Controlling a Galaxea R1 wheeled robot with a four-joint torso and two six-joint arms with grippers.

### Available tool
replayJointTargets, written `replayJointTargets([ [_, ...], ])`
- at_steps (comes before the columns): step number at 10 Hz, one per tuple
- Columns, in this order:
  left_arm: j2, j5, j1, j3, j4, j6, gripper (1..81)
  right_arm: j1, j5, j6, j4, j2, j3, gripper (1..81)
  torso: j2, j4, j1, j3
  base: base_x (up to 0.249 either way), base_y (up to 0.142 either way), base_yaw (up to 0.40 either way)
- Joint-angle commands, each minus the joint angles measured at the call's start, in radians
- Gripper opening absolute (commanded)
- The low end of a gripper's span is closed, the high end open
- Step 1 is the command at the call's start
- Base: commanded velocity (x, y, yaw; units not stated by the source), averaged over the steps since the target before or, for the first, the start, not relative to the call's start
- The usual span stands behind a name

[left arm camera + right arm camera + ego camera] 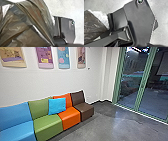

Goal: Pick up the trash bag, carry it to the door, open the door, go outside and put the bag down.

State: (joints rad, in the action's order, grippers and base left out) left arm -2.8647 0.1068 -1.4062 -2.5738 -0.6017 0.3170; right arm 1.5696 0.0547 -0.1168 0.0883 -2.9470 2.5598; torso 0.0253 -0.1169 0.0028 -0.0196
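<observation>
Brownish-grey plastic, thin and glossy, bunches close before the left wrist camera: that is the trash bag [25, 27], with long creases slanting across it and pale glints along the folds. My right wrist camera catches its crumpled film too, near the robot's dark plate [141, 21], with a white, ragged patch [100, 16] beside it that I can't identify. I cannot tell whether the left tool or the right tool is spread, pressed together or pinching the bag. Pale grey ground lies behind the plastic and the plate in both wrist views. Farther out, my head camera gives me a room with a smooth grey floor [112, 127], mottled and faintly shiny. A row of joined seats runs along the white wall [82, 77]: a blue seat [17, 122], a green seat [47, 124], an orange seat [68, 118] and a brown seat [83, 109]. One bright blue cushion [57, 106] leans on the backrests where green meets orange. Four colourful posters [45, 58] hang above. Over on the right side of that view stands the glass door [156, 94] in green framing [142, 84], dim behind the panes, with more grey ground visible through them.
</observation>
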Motion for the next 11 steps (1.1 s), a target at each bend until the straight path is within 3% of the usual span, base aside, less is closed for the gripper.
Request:
replayJointTargets([
  [1, 0.013, 0.070, 0.063, 0.000, -0.001, 0.007, 1.0, -0.050, -0.055, -0.001, -0.009, 0.000, -0.007, 81.1, 0.000, 0.000, 0.000, 0.000, 0.000, 0.000, -0.320],
  [11, 0.014, 0.070, 0.063, 0.000, 0.002, 0.007, 1.0, -0.052, -0.055, -0.001, -0.013, -0.003, -0.007, 81.1, 0.000, 0.000, 0.000, 0.000, 0.000, 0.000, -0.250],
])
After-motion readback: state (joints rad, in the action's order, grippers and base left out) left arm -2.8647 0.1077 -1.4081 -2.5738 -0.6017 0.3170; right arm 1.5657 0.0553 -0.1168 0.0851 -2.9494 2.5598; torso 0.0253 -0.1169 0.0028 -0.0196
